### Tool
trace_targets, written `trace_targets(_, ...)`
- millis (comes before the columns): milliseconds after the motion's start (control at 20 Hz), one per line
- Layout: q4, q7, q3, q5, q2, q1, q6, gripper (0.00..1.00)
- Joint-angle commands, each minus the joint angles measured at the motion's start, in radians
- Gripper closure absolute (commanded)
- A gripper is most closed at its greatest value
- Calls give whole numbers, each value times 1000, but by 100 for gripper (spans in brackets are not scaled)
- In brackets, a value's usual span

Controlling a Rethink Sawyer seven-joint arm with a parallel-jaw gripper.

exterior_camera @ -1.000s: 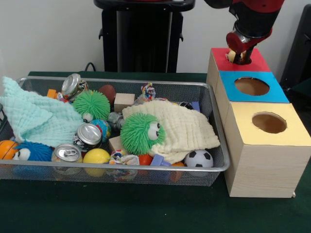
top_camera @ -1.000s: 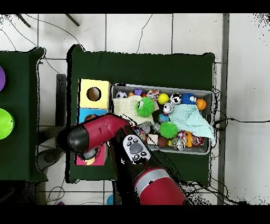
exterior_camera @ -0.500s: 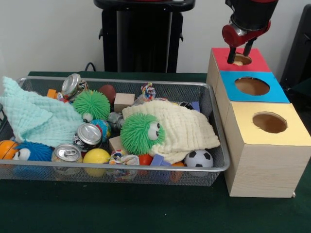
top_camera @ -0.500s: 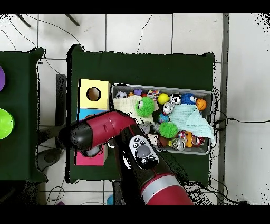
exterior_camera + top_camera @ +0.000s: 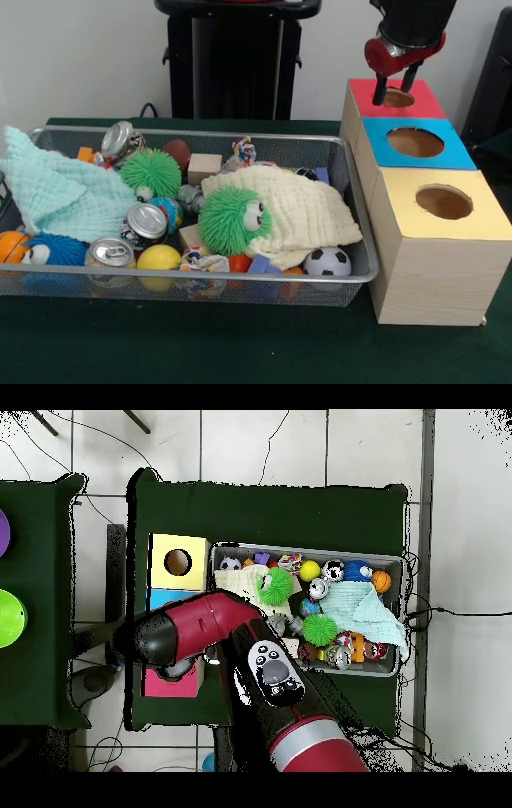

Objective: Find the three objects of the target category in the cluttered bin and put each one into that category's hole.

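Hovering gripper [image 5: 395,78] open, empty, over red hole [image 5: 398,98]; lift clear before swinging toward bin [image 5: 352,210] beside.

Arm [image 5: 410,24] cut off by top edge. Red-topped box [image 5: 172,681] and blue-topped box [image 5: 162,597] mostly hidden under arm overhead. Cream cloth [image 5: 308,212] covering bin items beneath.

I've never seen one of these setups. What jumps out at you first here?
Probably the wire basket crammed with toys, above all the fuzzy green ball with googly eyes lying on a cream cloth near its middle. Beside the basket stands a wooden box with red, blue and yellow tops, each with a round hole. The red gripper hangs open just above the red hole.
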Motion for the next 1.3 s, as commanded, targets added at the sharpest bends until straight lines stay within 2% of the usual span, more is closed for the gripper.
trace_targets(50,-56,-26,17,-21,9,-29,21,0)
trace_targets(350,-86,-44,-28,-93,-21,-27,52,0)
trace_targets(700,-114,-33,-67,-184,-23,-15,30,0)
trace_targets(900,-101,-63,-54,-205,-28,-55,-2,0)
trace_targets(1300,-90,-153,-8,-230,-38,-155,-4,0)
